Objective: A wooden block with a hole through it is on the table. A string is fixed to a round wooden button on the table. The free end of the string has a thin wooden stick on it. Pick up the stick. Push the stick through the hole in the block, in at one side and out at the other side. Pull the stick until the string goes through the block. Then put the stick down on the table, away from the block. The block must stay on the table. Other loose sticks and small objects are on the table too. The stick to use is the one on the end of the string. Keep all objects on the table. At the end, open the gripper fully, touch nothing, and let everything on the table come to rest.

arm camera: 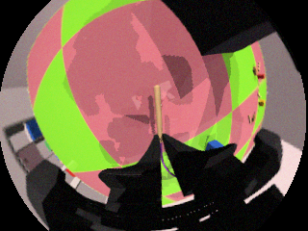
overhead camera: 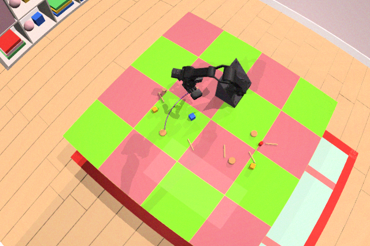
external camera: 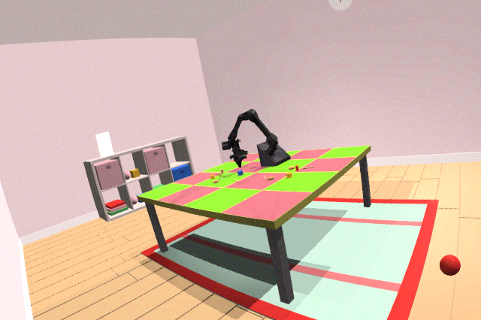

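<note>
My gripper [overhead camera: 191, 90] [external camera: 239, 165] [arm camera: 160, 137] is shut on the thin wooden stick [arm camera: 158, 111] at the string's end, low over a pink square. The stick points out beyond the fingertips in the wrist view. The purple string [overhead camera: 169, 113] [arm camera: 164, 161] curves from the fingers to the round wooden button [overhead camera: 162, 132] [external camera: 215, 182]. A small brown wooden piece [overhead camera: 163, 90] [external camera: 222, 170], perhaps the block, stands on the table left of the gripper in the top view. Its hole cannot be made out.
A loose stick [overhead camera: 161, 97] lies by the brown piece. An orange cube [overhead camera: 154, 109] and a blue cube [overhead camera: 192, 116] flank the string. Farther off are several sticks, wooden discs [overhead camera: 232, 160] [overhead camera: 254, 133], a red piece [overhead camera: 261, 143] and another orange cube [overhead camera: 252, 166].
</note>
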Available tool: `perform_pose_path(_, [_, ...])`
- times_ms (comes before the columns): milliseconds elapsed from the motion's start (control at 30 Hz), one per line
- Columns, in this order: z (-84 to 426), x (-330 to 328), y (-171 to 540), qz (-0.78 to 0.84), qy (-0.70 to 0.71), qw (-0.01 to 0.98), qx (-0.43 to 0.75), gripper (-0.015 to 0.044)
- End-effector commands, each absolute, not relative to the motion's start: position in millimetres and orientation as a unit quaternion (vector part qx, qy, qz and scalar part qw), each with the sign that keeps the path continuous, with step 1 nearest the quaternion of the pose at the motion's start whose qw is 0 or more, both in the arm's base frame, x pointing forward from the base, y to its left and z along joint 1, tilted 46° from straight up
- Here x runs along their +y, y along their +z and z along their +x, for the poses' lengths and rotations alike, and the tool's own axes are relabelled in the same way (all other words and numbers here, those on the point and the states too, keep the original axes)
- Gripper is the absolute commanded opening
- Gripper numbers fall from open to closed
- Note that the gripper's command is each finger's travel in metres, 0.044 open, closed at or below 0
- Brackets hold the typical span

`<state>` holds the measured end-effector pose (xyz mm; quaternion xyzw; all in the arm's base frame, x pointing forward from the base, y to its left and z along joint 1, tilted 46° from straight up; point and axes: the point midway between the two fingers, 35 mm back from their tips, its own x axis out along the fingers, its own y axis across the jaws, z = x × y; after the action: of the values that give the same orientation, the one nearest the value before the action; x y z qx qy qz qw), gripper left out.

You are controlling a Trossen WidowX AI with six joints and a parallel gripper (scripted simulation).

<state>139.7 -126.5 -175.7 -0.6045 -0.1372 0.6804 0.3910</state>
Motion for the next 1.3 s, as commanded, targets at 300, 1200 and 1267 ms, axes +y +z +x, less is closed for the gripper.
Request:
perform_pose_path(300, [139.5,-140.6,-163.4,-0.606,0.681,0.387,-0.137,0.0])
perform_pose_path(1200, [138.4,-150.8,-150.9,-0.61,0.679,0.383,-0.145,0.0])
perform_pose_path(1267, [139.9,-151.6,-151.2,-0.622,0.673,0.362,-0.167,0.0])
